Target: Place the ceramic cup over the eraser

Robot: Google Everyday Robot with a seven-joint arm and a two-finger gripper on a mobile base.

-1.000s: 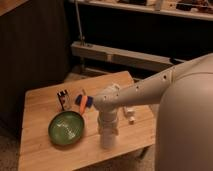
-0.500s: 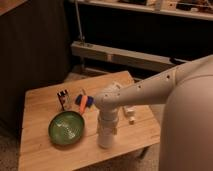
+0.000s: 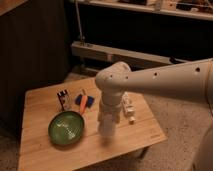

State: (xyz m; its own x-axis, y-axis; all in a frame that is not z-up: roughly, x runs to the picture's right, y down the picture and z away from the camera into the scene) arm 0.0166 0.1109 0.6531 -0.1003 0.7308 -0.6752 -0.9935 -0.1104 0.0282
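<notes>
The gripper (image 3: 108,129) hangs over the tabletop (image 3: 40,150), jaws closed; any cup in them is not distinguishable. The eraser (image 3: 63,99) stands at ten o'clock: travel there high, centre, then lower straight.

Pale wooden tabletop (image 3: 45,105), matt grain; glossy green bowl (image 3: 55,131); smooth white plastic claw (image 3: 107,131) above the tabletop's middle.
</notes>
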